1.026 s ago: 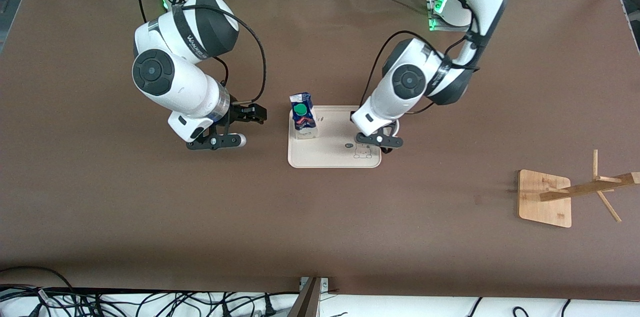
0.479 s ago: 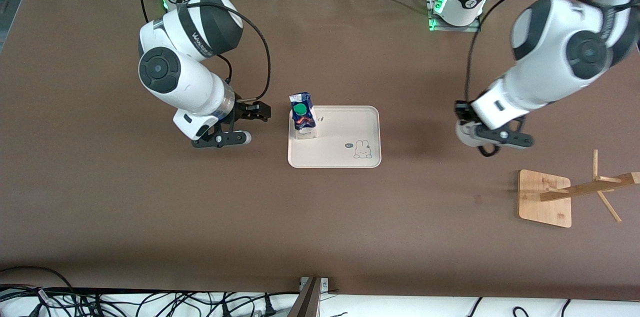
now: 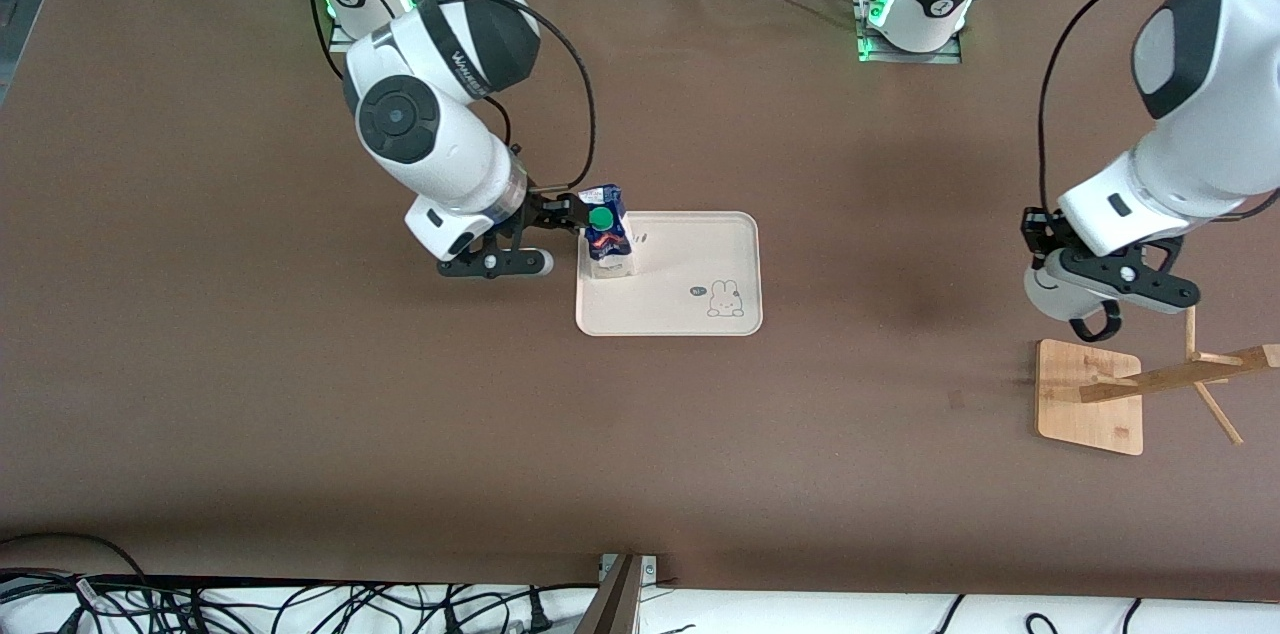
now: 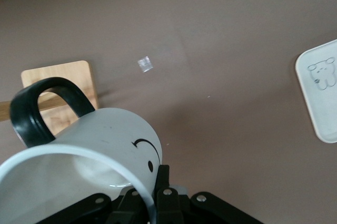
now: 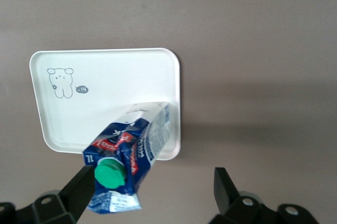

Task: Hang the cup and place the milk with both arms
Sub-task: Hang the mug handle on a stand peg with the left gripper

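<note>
The milk (image 3: 605, 234) stands on the cream tray (image 3: 668, 314), at its corner toward the right arm's end. My right gripper (image 3: 570, 216) is open beside the carton (image 5: 131, 155); one finger (image 5: 79, 188) is close by the green cap and the other stands well apart. My left gripper (image 3: 1045, 259) is shut on the rim of the cup (image 3: 1045, 294), up in the air just beside the wooden rack's base (image 3: 1090, 394). The white cup (image 4: 105, 145) is tilted, with its black handle (image 4: 42, 108) over the rack's base (image 4: 58, 79).
The rack's pole and pegs (image 3: 1190, 374) lean out toward the left arm's end of the table. The tray (image 5: 100, 87) has a small rabbit drawing (image 3: 725, 299) on it. Cables lie along the table edge nearest the front camera.
The left arm lifted the cup off the tray and carried it toward the rack. The right gripper moved in from the open table until one finger came close to the milk.
</note>
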Controlling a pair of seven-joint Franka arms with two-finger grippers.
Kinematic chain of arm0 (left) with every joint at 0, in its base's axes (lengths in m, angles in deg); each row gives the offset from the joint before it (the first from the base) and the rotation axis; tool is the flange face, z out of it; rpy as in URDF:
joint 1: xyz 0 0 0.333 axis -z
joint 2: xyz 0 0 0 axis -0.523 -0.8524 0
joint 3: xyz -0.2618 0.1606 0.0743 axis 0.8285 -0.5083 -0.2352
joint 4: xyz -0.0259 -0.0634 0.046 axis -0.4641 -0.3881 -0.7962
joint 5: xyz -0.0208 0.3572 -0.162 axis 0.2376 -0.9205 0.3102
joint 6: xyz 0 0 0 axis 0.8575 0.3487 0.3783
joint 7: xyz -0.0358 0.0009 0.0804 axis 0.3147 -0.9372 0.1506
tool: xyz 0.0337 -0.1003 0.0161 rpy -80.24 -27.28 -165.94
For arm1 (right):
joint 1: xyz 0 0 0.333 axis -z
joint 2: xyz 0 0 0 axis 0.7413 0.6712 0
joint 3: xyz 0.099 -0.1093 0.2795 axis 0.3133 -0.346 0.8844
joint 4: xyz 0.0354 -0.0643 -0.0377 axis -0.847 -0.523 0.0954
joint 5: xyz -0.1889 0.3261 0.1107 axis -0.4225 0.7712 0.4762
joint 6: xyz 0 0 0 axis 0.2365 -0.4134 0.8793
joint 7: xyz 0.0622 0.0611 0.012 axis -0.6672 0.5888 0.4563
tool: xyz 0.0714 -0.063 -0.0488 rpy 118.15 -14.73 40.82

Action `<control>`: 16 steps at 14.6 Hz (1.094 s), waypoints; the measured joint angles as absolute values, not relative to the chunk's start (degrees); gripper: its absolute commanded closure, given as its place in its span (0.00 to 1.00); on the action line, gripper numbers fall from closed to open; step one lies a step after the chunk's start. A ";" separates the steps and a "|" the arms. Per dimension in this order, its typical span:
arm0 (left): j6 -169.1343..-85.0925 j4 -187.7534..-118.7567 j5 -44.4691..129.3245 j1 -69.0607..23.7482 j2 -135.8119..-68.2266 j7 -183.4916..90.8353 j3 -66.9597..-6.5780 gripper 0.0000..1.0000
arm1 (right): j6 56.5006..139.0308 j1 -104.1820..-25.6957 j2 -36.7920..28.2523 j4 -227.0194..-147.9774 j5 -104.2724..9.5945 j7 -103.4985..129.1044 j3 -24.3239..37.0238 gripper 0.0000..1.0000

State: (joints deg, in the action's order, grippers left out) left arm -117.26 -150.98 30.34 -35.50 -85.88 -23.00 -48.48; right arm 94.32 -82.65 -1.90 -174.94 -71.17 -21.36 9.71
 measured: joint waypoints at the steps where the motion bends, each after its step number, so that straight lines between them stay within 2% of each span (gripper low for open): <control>1: -117.27 -150.73 30.34 -35.93 -85.98 -21.37 -49.26 1.00 | 95.27 -83.46 -1.28 -174.96 -71.17 -22.50 9.72 0.00; 9: -122.28 -149.63 30.32 -38.00 -88.11 -11.10 -53.28 1.00 | 98.46 -86.67 1.00 -174.97 -71.19 -26.13 9.75 0.00; 16: -124.71 -149.01 30.33 -39.36 -89.99 -7.70 -53.47 1.00 | 98.41 -89.64 2.26 -176.02 -74.70 -26.13 9.76 0.00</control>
